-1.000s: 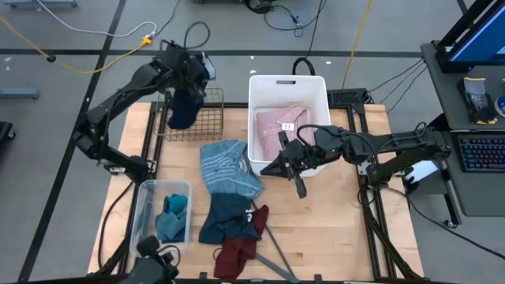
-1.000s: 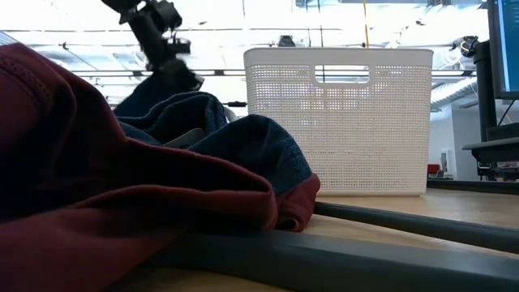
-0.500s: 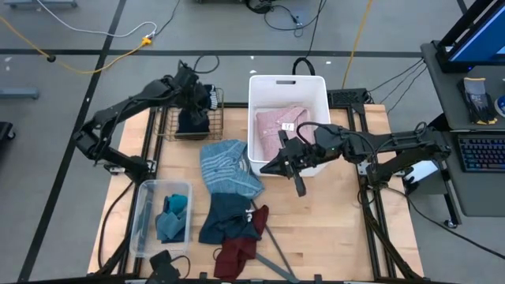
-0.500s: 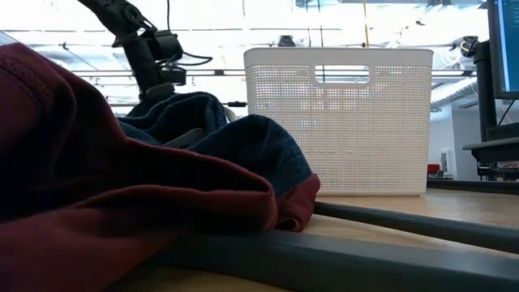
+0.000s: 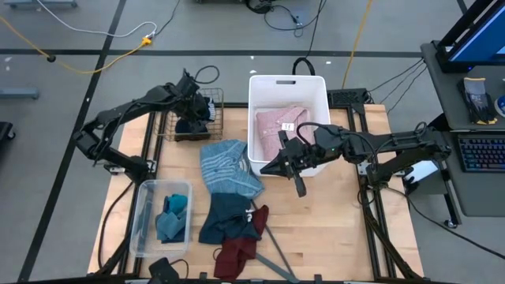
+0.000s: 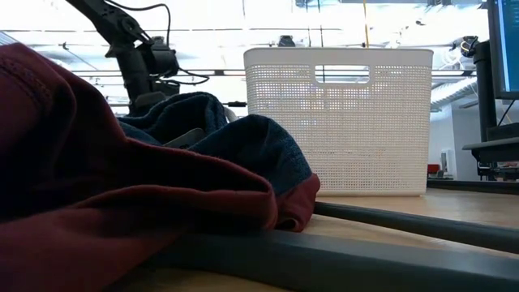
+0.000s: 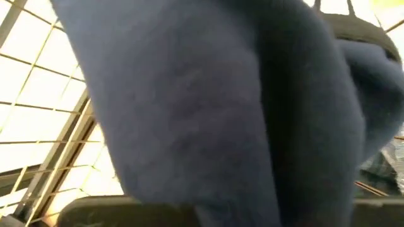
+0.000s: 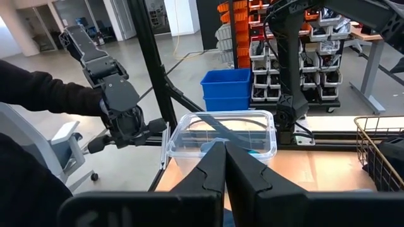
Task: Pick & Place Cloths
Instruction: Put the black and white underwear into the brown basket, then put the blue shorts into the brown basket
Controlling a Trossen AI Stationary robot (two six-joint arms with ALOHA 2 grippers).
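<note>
My left gripper (image 5: 192,106) reaches down into the wire basket (image 5: 211,118) at the table's far left, with a dark navy cloth (image 5: 192,125) bunched under it. That cloth fills the left wrist view (image 7: 208,107) and hides the fingers. My right gripper (image 5: 286,164) is shut and empty, hovering at the white basket's (image 5: 260,87) near left corner. A pink shirt (image 5: 282,126) lies in the white basket. On the table lie a light-blue striped shirt (image 5: 229,166), a navy top (image 5: 225,217) and a maroon garment (image 5: 241,251). Teal and blue pieces (image 5: 172,217) sit in a clear bin. My left gripper holds the dark navy cloth from above, pointing down into the wire basket. The cloth itself covers the fingers, so the part held does not show. Its lower bulk (image 5: 192,126) rests bunched on the basket's floor.
The clear bin (image 5: 150,213) stands at the near left. A grey hanger (image 5: 276,259) lies beside the maroon garment, close to the low camera (image 6: 365,259). Bare wood shows right of the clothes pile. A person's dark sleeve (image 8: 38,94) shows beyond the table.
My left gripper has come down from above the wire basket into it. The navy cloth, which hung lifted below the fingers, is now bunched inside the basket.
</note>
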